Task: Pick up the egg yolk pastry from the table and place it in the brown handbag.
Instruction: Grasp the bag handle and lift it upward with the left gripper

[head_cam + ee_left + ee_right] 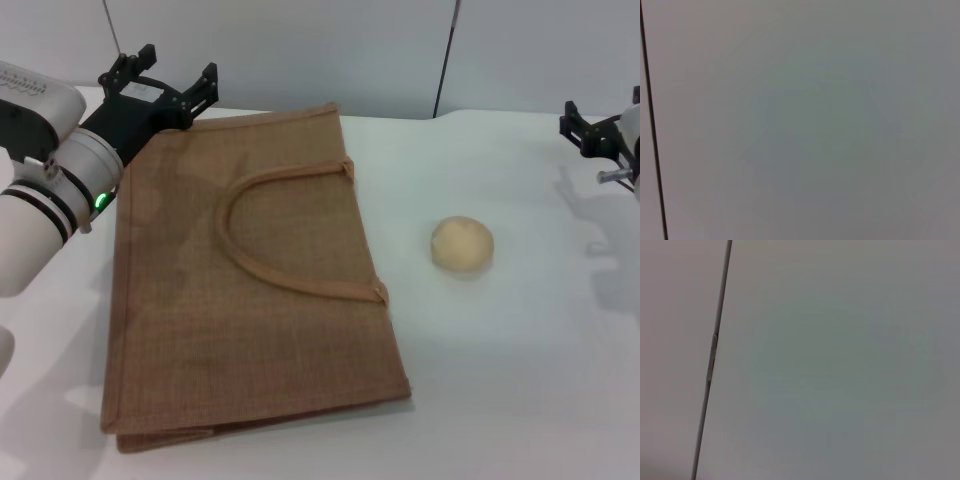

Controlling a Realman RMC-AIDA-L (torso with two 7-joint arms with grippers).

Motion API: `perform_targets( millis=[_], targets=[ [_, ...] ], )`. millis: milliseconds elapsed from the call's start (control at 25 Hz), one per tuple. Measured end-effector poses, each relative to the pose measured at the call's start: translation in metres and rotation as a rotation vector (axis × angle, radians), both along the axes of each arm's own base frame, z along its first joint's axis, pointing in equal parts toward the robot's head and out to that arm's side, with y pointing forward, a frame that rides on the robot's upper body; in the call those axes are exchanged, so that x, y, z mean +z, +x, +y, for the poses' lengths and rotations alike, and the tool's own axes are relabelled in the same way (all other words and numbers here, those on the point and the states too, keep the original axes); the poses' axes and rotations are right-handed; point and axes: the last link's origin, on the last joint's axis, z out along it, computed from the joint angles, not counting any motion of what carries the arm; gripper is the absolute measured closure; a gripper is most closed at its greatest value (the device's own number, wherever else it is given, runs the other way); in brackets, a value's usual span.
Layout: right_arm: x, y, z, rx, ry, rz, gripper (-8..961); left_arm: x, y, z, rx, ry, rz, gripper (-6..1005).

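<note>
The egg yolk pastry [462, 244], a pale yellow-beige ball, rests on the white table [500, 380] to the right of the brown handbag [250, 290]. The woven tan bag lies flat, and one arched strap handle [290, 225] shows on its top face. My left gripper [168, 72] hovers open over the bag's far left corner, holding nothing. My right gripper [592, 128] is at the far right edge of the head view, well beyond the pastry and partly cut off. Both wrist views show only a plain grey wall panel with a dark seam.
A grey panelled wall [350, 50] runs behind the table. Bare tabletop lies between the bag and the pastry, and in front of the pastry.
</note>
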Motion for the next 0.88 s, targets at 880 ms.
perform_targets(
  millis=[880],
  targets=[
    [0.0000, 0.0003, -0.0002, -0.001, 0.000, 0.000, 61, -0.0029, 0.0032, 0.0020, 0.001, -0.025, -0.015, 150]
  ],
)
